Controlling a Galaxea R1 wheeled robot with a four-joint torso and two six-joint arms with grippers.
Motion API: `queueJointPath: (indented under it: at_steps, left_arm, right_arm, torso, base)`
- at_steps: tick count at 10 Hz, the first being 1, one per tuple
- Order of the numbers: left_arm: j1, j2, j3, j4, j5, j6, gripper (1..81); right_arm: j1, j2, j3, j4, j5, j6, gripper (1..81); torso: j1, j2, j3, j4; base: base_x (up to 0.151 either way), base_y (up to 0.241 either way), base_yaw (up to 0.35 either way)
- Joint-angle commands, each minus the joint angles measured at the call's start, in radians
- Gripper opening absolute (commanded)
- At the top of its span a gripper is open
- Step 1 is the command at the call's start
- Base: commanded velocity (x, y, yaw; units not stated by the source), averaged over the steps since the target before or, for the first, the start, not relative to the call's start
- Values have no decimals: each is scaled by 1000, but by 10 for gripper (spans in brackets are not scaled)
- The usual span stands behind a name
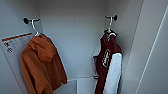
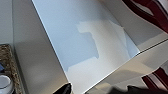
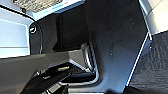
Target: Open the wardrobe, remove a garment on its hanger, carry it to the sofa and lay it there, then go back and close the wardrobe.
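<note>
The tall white wardrobe (image 1: 75, 37) stands open, its pale back panel and side walls facing the head camera. On its left side an orange-rust hooded garment (image 1: 41, 65) hangs from a thin white hanger (image 1: 35, 28) hooked on a dark peg (image 1: 26, 20). On the right side the dark red jacket with white sleeves (image 1: 108, 65) hangs on its own white hanger (image 1: 110, 26) from a second dark peg (image 1: 115, 17). In the left wrist view a white wardrobe panel (image 2: 87, 45) lies close ahead, with maroon cloth (image 2: 150, 11) at its far edge. Whether either gripper's fingers are apart or together cannot be told.
</note>
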Motion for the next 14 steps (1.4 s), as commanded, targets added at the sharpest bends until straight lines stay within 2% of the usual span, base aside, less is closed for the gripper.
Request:
queueJointPath:
  at_steps: [1,3,7,10,14]
  left_arm:
    - [-338,-38,83,-8,178,-99,811]
    - [-467,6,83,-1,255,-153,811]
    - [-684,92,72,0,359,-251,811]
    - [-813,156,63,-1,401,-311,811]
    - [-1040,241,55,-15,416,-472,811]
  right_arm:
    - [46,1,4,6,-57,-1,811]
    - [48,1,3,7,-57,-1,811]
    - [52,6,3,7,-57,-1,811]
    - [52,7,3,7,-57,1,811]
    - [52,9,3,7,-57,4,811]
  torso:
    - [0,0,0,0]
    - [0,0,0,0]
    - [0,0,-1,0]
    - [2,1,-1,0]
    - [2,1,-2,0]
  base:
    - [0,0,0]
    - [0,0,0]
    - [0,0,0]
    - [0,0,0]
    - [0,0,0]
